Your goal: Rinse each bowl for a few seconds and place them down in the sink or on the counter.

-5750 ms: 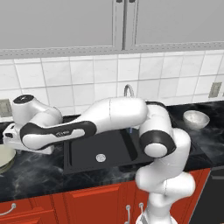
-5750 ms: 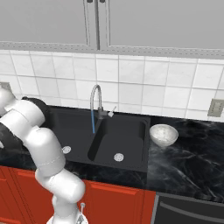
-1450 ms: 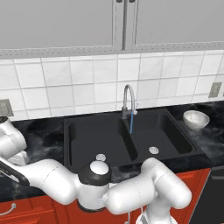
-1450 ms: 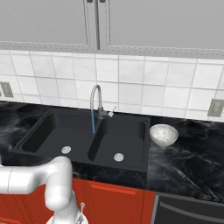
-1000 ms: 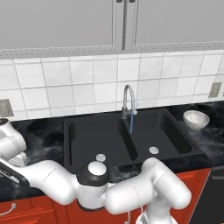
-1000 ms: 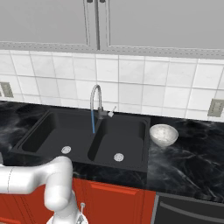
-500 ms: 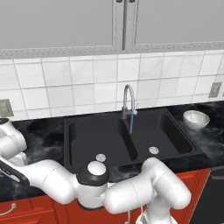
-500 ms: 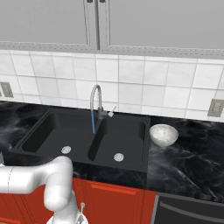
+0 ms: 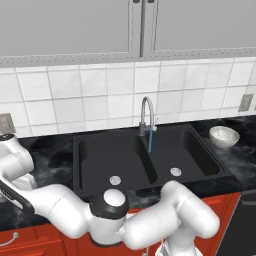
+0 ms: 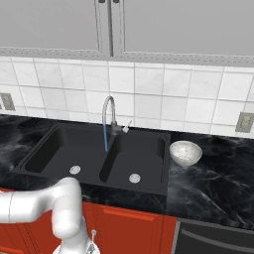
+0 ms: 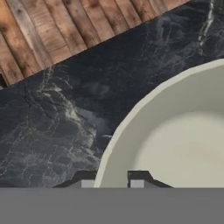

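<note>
since a second ago almost nothing has shifted; arm and white-grey bowl (image 9: 223, 136) look unchanged. far left, the gripper (image 11: 112, 180) has its fingertips (image 11: 87, 183) either side of the cream bowl's (image 11: 175, 140) rim on the counter (image 11: 57, 118), clamped on it. sink (image 9: 145, 160) centre, white-grey bowl right of it.

Glossy white-grey round bowl (image 9: 223, 136) upright on black marble table (image 10: 218, 173) (right of black double-basin sink (image 10: 59, 144)); pale cream bowl (image 11: 175, 140) upright on table.

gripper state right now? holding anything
gripper: closed on the rim of the cream bowl, one fingertip either side of it.
</note>
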### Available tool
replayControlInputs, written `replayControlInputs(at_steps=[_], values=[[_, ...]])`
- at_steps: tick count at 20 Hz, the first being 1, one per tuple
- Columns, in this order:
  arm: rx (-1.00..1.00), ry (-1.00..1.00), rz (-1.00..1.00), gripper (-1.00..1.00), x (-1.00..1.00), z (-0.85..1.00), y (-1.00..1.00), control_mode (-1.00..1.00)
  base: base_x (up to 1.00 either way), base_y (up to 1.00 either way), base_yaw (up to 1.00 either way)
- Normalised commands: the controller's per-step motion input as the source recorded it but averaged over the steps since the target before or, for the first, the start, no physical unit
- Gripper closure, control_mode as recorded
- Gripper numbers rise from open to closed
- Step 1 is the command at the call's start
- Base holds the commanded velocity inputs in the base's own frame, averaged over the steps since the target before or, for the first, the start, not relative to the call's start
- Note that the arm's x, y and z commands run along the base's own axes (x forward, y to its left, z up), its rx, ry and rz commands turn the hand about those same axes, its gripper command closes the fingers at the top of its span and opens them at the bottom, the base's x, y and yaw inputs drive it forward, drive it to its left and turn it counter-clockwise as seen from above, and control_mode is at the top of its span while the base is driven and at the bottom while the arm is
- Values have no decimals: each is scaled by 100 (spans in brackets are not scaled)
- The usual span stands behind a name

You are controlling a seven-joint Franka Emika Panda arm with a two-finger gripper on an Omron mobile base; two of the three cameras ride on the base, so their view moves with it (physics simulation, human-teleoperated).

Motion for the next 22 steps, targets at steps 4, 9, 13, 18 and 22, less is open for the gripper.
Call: replayControlInputs(at_steps=[4,9,13,18,22], values=[[9,-5,0,100,-39,-4,-43,-100,0,0,0],[11,-4,0,100,-39,4,-43,-100,0,0,0],[10,-5,1,100,-37,18,-40,-100,0,0,0],[8,-7,2,100,-28,43,-35,-100,0,0,0],[6,-10,0,100,-23,41,-35,-100,0,0,0]])
